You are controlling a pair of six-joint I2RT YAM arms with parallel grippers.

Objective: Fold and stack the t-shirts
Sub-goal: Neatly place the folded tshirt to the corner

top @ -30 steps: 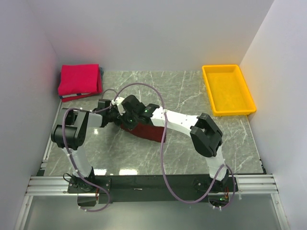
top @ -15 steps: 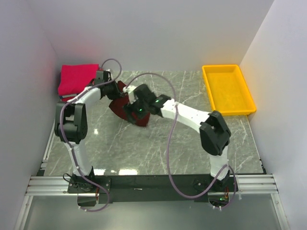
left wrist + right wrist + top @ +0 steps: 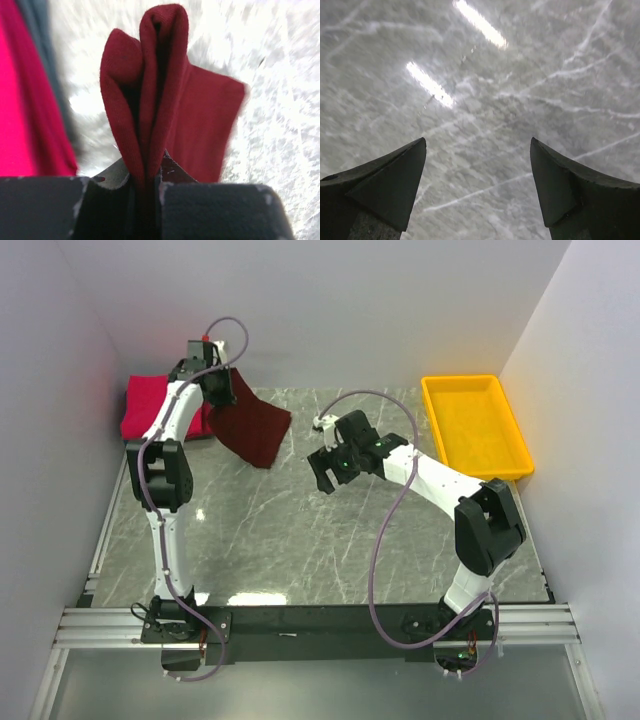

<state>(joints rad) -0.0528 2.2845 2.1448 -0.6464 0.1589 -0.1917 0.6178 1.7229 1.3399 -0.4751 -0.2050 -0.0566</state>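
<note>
We are looking at the left arm [image 3: 163, 475], which is holding itself up over the far left part of the bench [image 3: 300, 530]. The left jaws are nearly closed, pinching a bunched fold of the dark maroon t-shirt [image 3: 255, 428]. In the left wrist view, several layers of maroon cloth are rising out from between the two fingers, and the rest of the shirt is spreading beyond them. From above, the folded shirt is hanging down and to the right from the jaws, and its lower corner is pointing at the marble. We cannot tell whether that corner is touching the surface.

Just to the left, the bright pinkish-red t-shirt [image 3: 150, 405] is lying folded in the far left corner, and a grey layer is showing at its edge in the left wrist view.

The right arm [image 3: 430, 475] is hovering over the middle of the bench, well apart from both shirts. The right jaws are standing wide open and holding nothing, with only bare marble showing between them. The yellow tray [image 3: 437, 430] is sitting at the far right.
</note>
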